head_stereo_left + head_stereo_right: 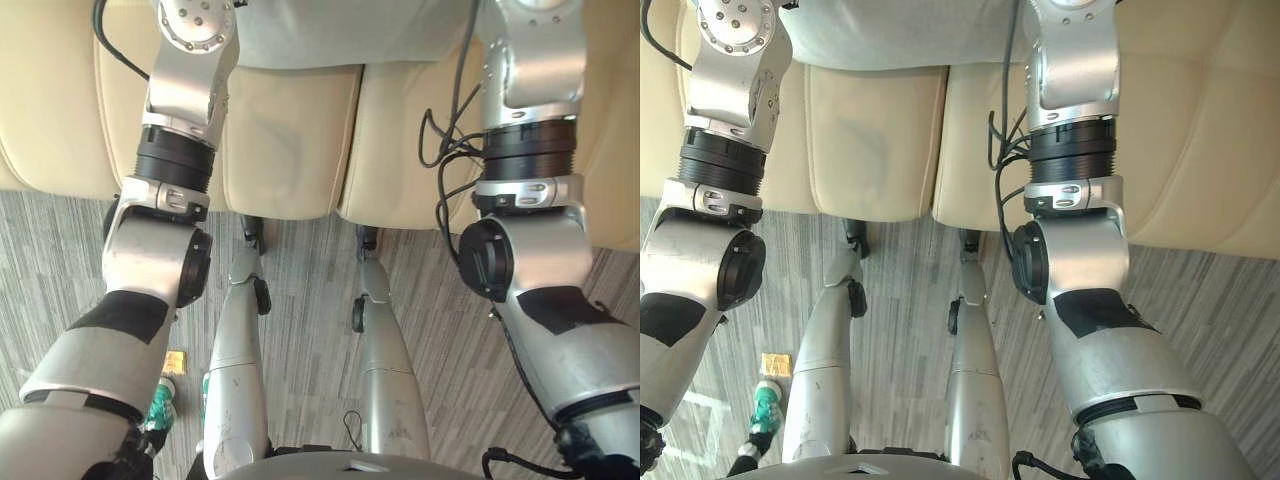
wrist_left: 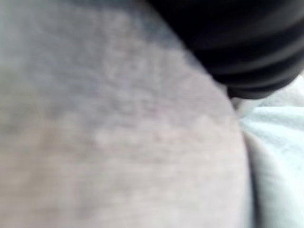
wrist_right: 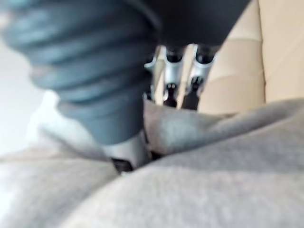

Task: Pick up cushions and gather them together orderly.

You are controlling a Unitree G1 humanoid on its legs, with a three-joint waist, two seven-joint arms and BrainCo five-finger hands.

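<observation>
A grey fabric cushion (image 1: 350, 30) lies on the beige sofa at the far edge of the eye views, between my two forearms, which both reach up to it. In the left wrist view the grey cushion (image 2: 118, 142) is very close, and my left hand (image 2: 237, 42) shows as its dark ribbed cover pressed against the cloth. My right hand (image 3: 95, 61) shows the same dark cover, sunk into a fold of the grey cushion (image 3: 213, 180). The cloth hides how either hand is set.
The beige leather sofa (image 1: 290, 140) spans the far side, its seat edge over the grey striped carpet (image 1: 310, 330). A small yellow block (image 1: 175, 360) and a person's foot in a green sneaker are on the floor at lower left.
</observation>
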